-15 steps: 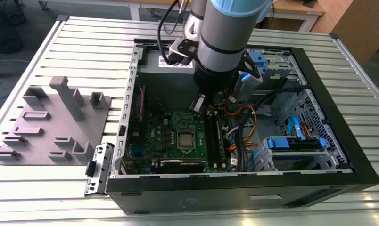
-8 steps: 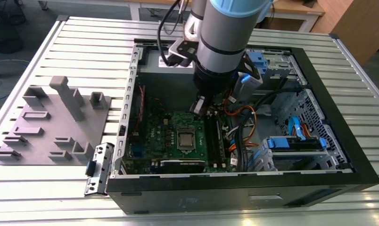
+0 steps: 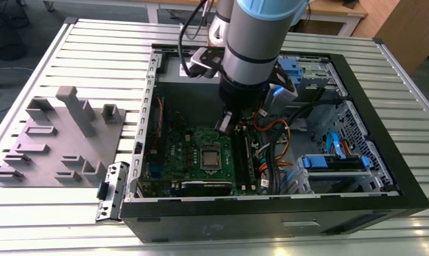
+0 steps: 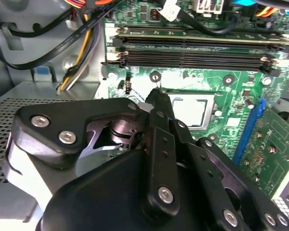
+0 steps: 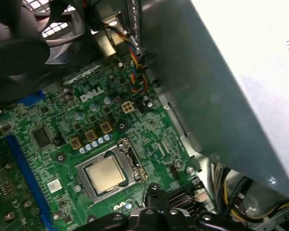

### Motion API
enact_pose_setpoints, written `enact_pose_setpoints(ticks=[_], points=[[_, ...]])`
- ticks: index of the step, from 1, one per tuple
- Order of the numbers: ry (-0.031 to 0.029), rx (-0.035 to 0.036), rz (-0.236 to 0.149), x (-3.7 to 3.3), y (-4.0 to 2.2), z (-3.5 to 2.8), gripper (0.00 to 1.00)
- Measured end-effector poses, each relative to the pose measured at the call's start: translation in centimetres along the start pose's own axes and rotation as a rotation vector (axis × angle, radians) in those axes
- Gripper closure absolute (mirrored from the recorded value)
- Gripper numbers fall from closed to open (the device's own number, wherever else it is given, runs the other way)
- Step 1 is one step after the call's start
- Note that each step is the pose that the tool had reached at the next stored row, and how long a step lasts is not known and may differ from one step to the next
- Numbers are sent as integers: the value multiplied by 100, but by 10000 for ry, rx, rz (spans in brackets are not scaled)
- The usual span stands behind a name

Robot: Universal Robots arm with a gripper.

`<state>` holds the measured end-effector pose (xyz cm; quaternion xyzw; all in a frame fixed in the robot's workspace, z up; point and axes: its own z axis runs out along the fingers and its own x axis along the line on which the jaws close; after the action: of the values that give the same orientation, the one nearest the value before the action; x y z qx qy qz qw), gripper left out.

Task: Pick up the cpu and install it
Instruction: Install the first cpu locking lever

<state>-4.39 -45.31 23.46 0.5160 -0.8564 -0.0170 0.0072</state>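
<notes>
In full view, the cpu (image 4: 191,109) sits in the motherboard (image 5: 62,130) socket. Fingers (image 4: 160,103) look closed, empty.

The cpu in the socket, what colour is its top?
Silvery-grey metal; the cpu shows best in the first wrist view.
</notes>
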Motion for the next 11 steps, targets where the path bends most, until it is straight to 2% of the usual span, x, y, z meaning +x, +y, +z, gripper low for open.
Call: enact_pose_setpoints(ticks=[5,11], points=[[89,46,-18,43,-5,4,89],[234,122,-22,82,2,33,89]])
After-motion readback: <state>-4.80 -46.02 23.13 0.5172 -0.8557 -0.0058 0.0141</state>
